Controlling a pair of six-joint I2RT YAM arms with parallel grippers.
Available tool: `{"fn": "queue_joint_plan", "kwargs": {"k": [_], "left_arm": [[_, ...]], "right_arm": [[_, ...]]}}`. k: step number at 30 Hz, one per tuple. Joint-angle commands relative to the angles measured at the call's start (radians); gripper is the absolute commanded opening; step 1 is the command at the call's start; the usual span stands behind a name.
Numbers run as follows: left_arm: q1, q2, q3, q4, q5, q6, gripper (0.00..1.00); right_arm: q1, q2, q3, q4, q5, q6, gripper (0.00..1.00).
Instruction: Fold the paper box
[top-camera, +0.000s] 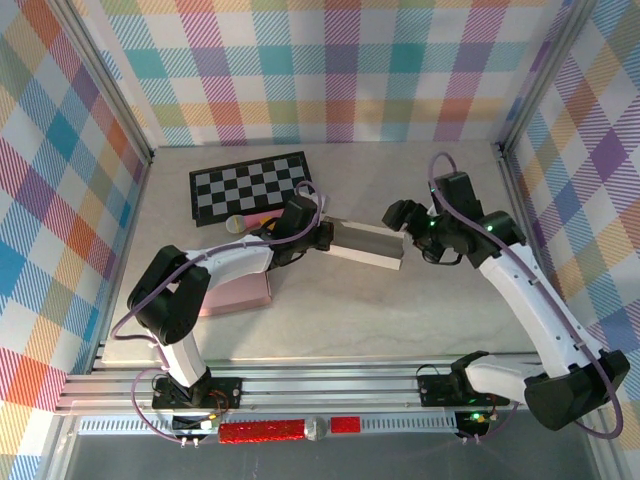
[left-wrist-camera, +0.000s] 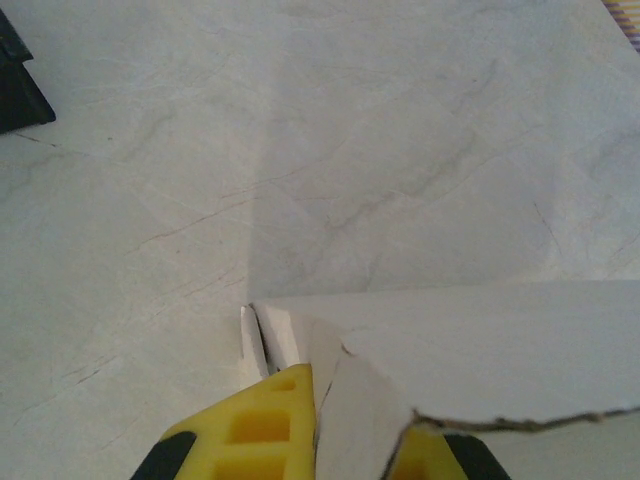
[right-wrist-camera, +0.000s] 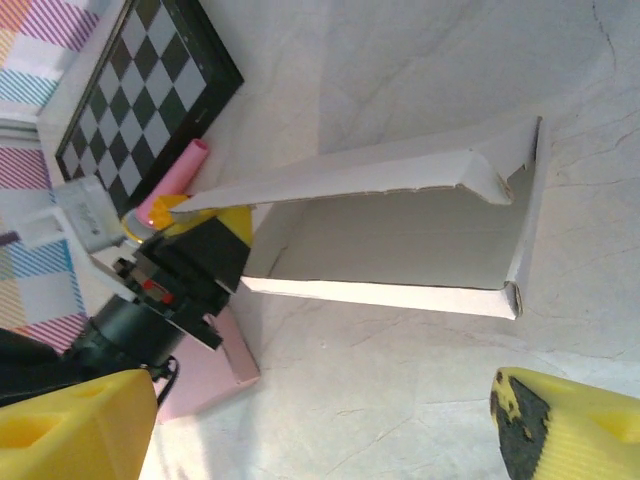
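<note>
**Top external view.** The paper box (top-camera: 366, 244), a long, pale, partly folded carton, lies near the middle of the bench (top-camera: 400, 310), its length running left to right. The left claw (top-camera: 322, 236) is clamped on the box's left end. The right claw (top-camera: 401, 222) sits at the box's far right end with its fingers spread. A checkerboard (top-camera: 250, 185) lies flat on the far left of the bench. A pink cylinder (top-camera: 250, 222) lies between the board and the left arm. A pink pad (top-camera: 236, 297) rests on the near left, partly under that arm.

**Left wrist view.** The left claw (left-wrist-camera: 325, 400) is narrow, its yellow fingers (left-wrist-camera: 262, 432) pinching a white flap of the paper box (left-wrist-camera: 490, 350). The rest of the box extends to the right, showing one ragged cardboard edge.

**Right wrist view.** The right claw (right-wrist-camera: 320, 395) stands wide, with yellow fingers (right-wrist-camera: 70, 425) at either lower corner and bare bench between them. The paper box (right-wrist-camera: 390, 240) lies beyond the fingers, apart from them, its open side facing the camera and its upper panel leaning over. The left claw (right-wrist-camera: 205, 222) grips its left end. The checkerboard (right-wrist-camera: 140, 100) lies at upper left.
</note>
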Motion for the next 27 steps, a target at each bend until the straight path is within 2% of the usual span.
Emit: {"fn": "queue_joint_plan", "kwargs": {"k": [1,6,9,17,22,27], "left_arm": [[-0.014,-0.028,-0.029,-0.031,-0.011,0.016,0.03],[-0.019,-0.040,-0.049,-0.022,-0.011,0.018,0.05],[-0.021,-0.044,-0.055,-0.025,-0.013,0.019,0.06],[-0.025,-0.058,-0.074,-0.025,-0.016,0.014,0.07],[-0.030,-0.067,-0.080,-0.031,-0.018,0.013,0.08],[-0.041,-0.082,-0.083,-0.049,-0.018,0.006,0.11]], "right_arm": [[-0.072,0.057,0.082,-0.095,-0.047,0.034,0.85],[-0.223,0.200,0.124,-0.125,-0.197,0.018,0.80],[-0.265,0.299,0.174,-0.147,-0.256,-0.017,0.79],[-0.280,0.486,0.202,-0.151,-0.372,-0.079,0.76],[-0.278,0.512,0.152,-0.110,-0.432,-0.074,0.70],[-0.270,0.474,0.048,-0.093,-0.455,-0.076,0.67]]}}
